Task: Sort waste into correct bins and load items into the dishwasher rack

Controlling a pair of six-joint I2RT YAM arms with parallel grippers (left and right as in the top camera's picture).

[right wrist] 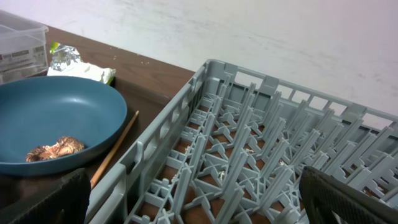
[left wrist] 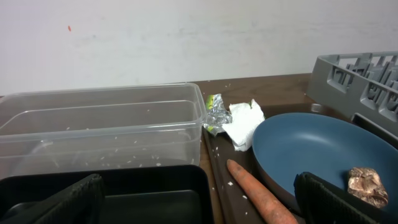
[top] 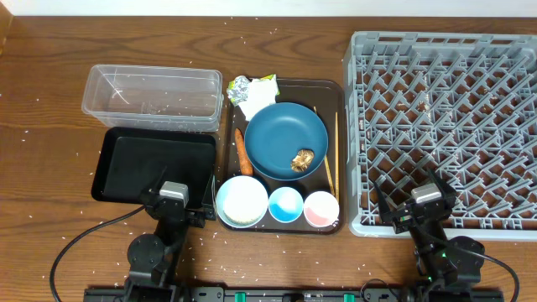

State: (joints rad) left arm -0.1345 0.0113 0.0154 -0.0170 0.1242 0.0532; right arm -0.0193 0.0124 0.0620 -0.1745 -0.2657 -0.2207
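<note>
We are looking down on a wooden worktop point(top: 50, 50): tub point(top: 151, 99) and black tray point(top: 155, 164) are sitting left and the rack point(top: 445, 126) right, probably so each arm serves its own side. The left wrist is showing the left end effector point(left wrist: 199, 208) spread wide and empty, facing the carrot point(left wrist: 258, 193). The right wrist is showing the right end effector point(right wrist: 193, 205) likewise agape by the rack, with the scrap point(right wrist: 53, 149) lying on the plate point(right wrist: 56, 112).

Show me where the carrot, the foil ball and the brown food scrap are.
carrot point(top: 242, 151): overhead view, middle of its body.
foil ball point(left wrist: 219, 115): left wrist view, its crumpled centre.
brown food scrap point(right wrist: 53, 149): right wrist view, middle of the lump.
</note>
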